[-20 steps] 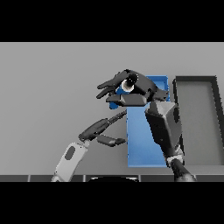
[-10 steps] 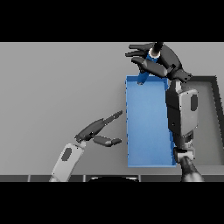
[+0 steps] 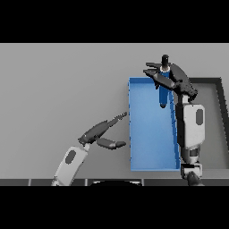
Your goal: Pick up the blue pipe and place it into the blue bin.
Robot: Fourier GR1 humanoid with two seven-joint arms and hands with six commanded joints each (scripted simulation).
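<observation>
The blue pipe (image 3: 163,95) is held upright in my right hand (image 3: 176,78), its lower end hanging above the far part of the blue bin (image 3: 150,134). The pipe's dark upper end sticks out above the fingers. My right hand is curled round the pipe, over the blue bin, with its arm running along the bin's right side. My left hand (image 3: 99,133) is open with fingers straight, low over the table just left of the blue bin, holding nothing.
A dark grey bin (image 3: 208,80) stands to the right of the blue bin, partly behind my right arm. Bare grey table stretches to the left and far side.
My right hand has carried the pipe rightward and farther away, from left of the blue bin to above its far end, and the pipe now hangs upright. The left hand has barely moved.
</observation>
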